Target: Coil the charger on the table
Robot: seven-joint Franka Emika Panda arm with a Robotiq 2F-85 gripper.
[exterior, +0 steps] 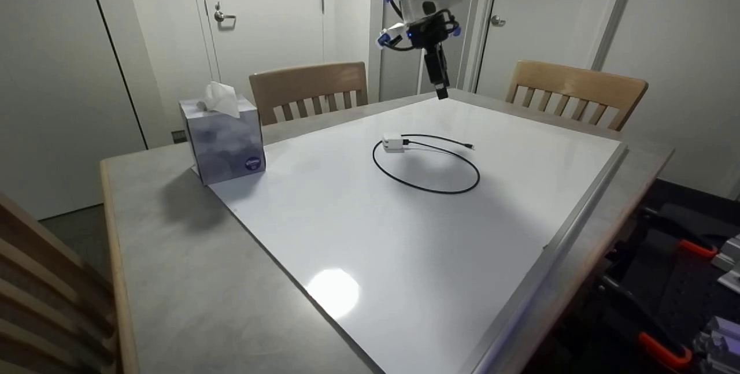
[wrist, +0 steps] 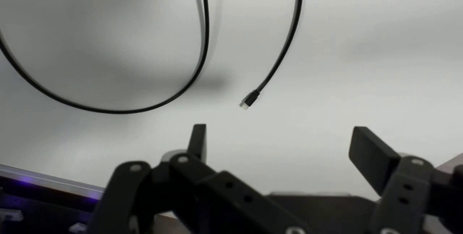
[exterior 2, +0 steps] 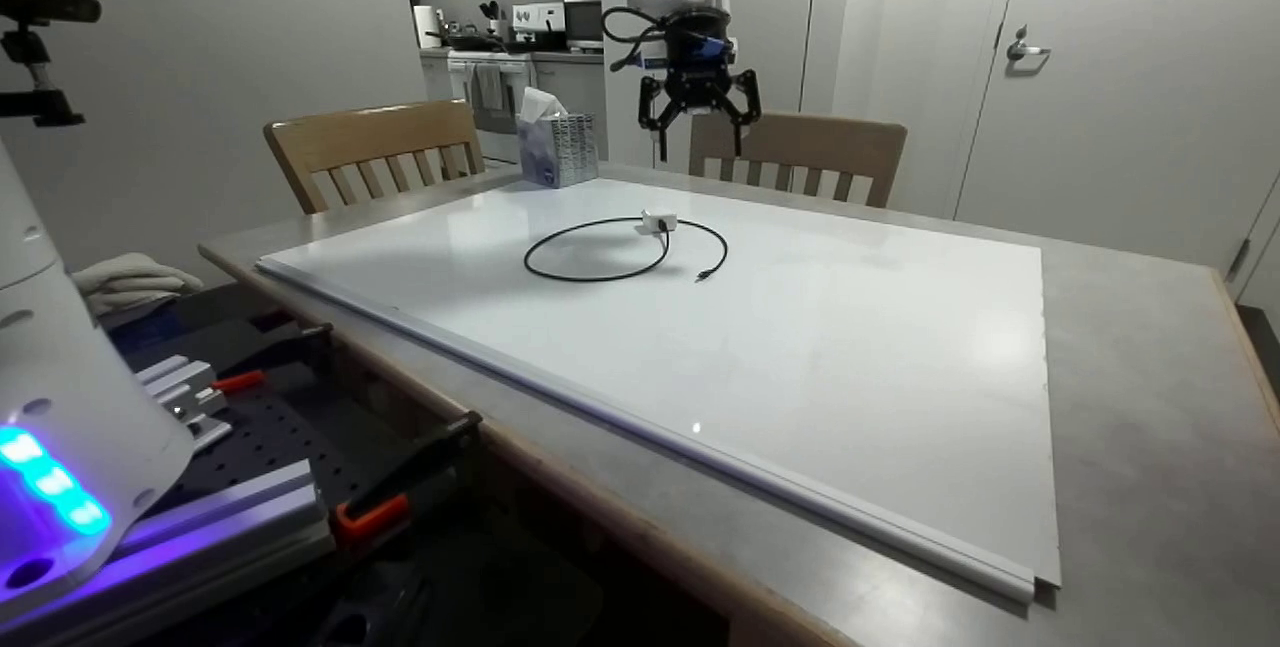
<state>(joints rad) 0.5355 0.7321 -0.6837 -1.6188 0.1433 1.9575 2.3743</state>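
1. Currently, in an exterior view: charger (exterior: 429,191) on bench (exterior: 393,247), one wide loop; end effector (exterior: 441,94) hangs higher, well apart. Its fingers (exterior: 437,70) overlap, gap unreadable.
2. In an exterior view: fingers (exterior 2: 663,142) spread, nothing held. White adapter block (exterior 2: 652,220) hides a bit of cable behind it.
3. Wrist view: connector (wrist: 251,98) ahead of and below the fingertips (wrist: 363,145), sideways between them; cable (wrist: 285,48) slants away from end effector. Reaching forward and down looks right. The loop (wrist: 123,111) is cropped; adapter block out of frame.
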